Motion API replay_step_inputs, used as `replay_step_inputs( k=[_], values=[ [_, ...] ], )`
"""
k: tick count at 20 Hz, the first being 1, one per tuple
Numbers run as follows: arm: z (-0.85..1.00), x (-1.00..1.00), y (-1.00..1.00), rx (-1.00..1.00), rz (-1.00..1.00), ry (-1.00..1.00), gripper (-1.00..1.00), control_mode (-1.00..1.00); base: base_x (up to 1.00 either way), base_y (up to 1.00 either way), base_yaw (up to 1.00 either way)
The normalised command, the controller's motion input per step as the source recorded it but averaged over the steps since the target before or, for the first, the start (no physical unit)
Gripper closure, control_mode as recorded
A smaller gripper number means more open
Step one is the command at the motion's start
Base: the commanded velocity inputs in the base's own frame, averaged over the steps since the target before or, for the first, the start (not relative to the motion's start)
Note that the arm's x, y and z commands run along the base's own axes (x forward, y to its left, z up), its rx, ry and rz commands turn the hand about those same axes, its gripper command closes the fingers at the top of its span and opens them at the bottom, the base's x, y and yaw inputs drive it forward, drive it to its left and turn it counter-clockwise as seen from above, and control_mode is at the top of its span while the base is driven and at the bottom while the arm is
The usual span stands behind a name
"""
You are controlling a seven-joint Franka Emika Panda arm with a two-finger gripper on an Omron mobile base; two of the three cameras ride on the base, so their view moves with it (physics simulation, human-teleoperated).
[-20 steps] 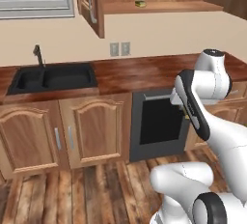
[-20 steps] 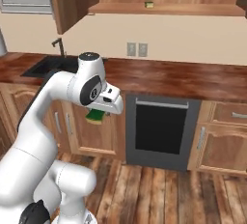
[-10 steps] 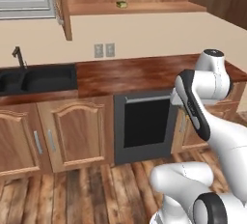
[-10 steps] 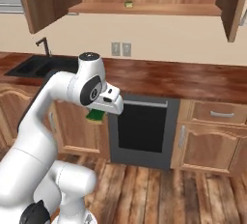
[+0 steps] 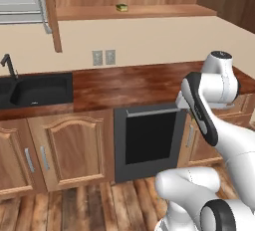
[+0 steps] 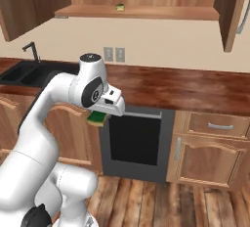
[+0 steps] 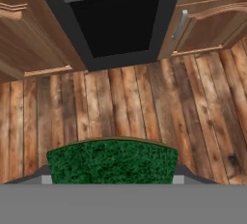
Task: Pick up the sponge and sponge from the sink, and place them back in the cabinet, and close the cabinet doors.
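The gripper held one sponge clamped between its fingers, low in front of the dark oven and over the plank floor. The other sponge lay on the open cabinet's shelf, well above the worktop.

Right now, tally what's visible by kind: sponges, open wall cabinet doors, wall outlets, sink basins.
Sponges: 2, one on the cabinet shelf, one held in the gripper
Open wall cabinet doors: 2, left door, right door
Wall outlets: 2
Sink basins: 2
Total: 8
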Motion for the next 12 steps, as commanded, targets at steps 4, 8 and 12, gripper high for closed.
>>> replay_step_inputs(
  k=[4, 8, 12],
  values=[
    [0.00, 0.00, 0.00, 0.00, 0.00, 0.00, 1.00, 1.00, 0.67, -0.19, 0.00],
    [0.00, 0.00, 0.00, 0.00, 0.00, 0.00, 1.00, 1.00, 0.66, -0.15, 0.00],
    [0.00, 0.00, 0.00, 0.00, 0.00, 0.00, 1.00, 1.00, 0.64, -0.15, 0.01]
  ],
)
